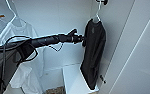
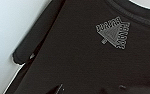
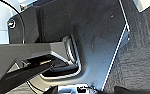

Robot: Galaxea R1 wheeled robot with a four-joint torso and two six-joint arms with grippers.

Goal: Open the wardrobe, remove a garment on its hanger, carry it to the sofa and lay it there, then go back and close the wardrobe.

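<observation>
So the wardrobe (image 1: 73, 15) is open, white walls all round, and the robot is parked right in front of it. Black shirt (image 1: 93, 52) hangs on the right side on its hanger (image 1: 98, 13), hook up on something dark at the top. It hangs edge-on to the head camera, drooping limp down toward a white box or shelf (image 1: 73, 77) at the bottom. A white shirt (image 1: 18, 35) hangs on its own hanger at the left, well apart from the black one.

The left arm (image 1: 43, 40) reaches across from the left, and the left pincer (image 1: 81, 39) is right up against the shirt's near edge, about chest height. My guess is it's going for the cloth or working up toward the hanger, since the shirt has to come out on the hanger. Can't tell if that pincer is released or clenched, it's just a dark blob against dark fabric.

The left wrist cam adds the close-up: sleeve (image 2: 33, 42), collar seam, and a little grey triangular logo (image 2: 113, 32) you can barely make out from the head cam. The right wrist cam just looks at robot parts and dark carpet (image 3: 141, 55), so I reckon that arm is parked low. No clue about its pincer either.
</observation>
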